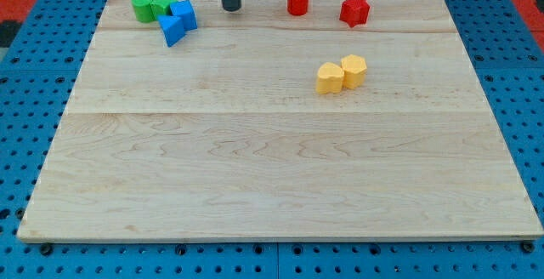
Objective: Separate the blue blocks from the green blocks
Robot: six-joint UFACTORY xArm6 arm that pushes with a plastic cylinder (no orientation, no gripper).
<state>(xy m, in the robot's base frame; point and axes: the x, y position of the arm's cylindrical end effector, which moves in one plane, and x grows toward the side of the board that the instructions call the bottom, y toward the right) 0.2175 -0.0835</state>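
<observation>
Rig: one arm ending in a dark rod; no pincer is fitted, so nothing opens, closes or holds.
Tip [231, 8]: at the far edge of the surface [272, 168], standing clear to the right of the blue and green cluster, touching no block.
Green blocks: two at the far left corner, a green cylinder [143, 7] and a second green block [163, 3] just right of it, shape unclear; the pair appear to touch.
Blue blocks: a blue cube [184, 14] against the right side of the second green block, and a blue wedge [171, 31] just nearer, touching the cube.
Cluster state: all four packed together; blue sits on the right and near side, green on the left and far side. Separation not yet done.
Other blocks: red cylinder [297, 0] and red star [354, 10] along the far edge; two yellow blocks [341, 74] touching, right of centre.
Handling, judged: blocks look small, rigid and light, likely to slide easily on smooth wood and to pivot if struck off-centre.
Contact point, judged: no grasp possible; push on the far-left faces of the blue pair, entering between cube and green, driving them near and right.
Risk, judged: the gap is tight; green may be dragged along or shoved off the far edge.
</observation>
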